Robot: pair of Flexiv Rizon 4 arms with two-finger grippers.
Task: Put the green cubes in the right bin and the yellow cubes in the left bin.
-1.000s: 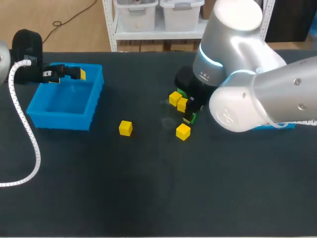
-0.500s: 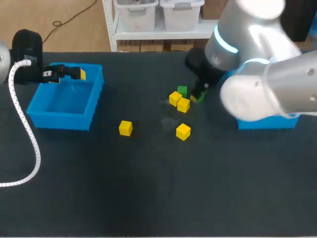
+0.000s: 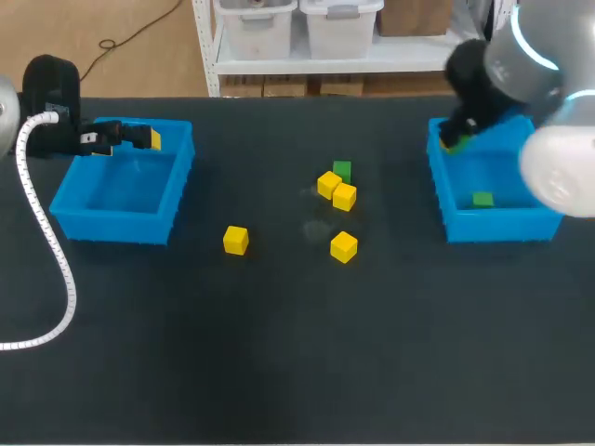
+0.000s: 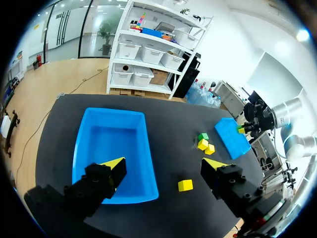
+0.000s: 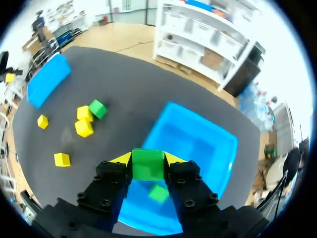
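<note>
The right arm comes in from the right side of the dark bench. The right jaws clamp a green cube from two sides, above the far inner corner of the right bin, a blue tub. A second green cube lies loose on that bin's floor; the right wrist view shows it just under the jaws.

A third green cube sits on the bench near the middle. It is right beside a yellow cube, though the head view does not show whether the two touch. That yellow cube presses against a second yellow cube. A third yellow cube stands alone a little nearer the robot. A fourth yellow cube lies well apart from the cluster, between it and the left bin.

At the bench's left edge, the left arm hangs over the far rim of the left bin, also a blue tub. The left jaws are spread wide with nothing between them, and the left wrist view shows the bin's side wall and the bench through the gap.
</note>
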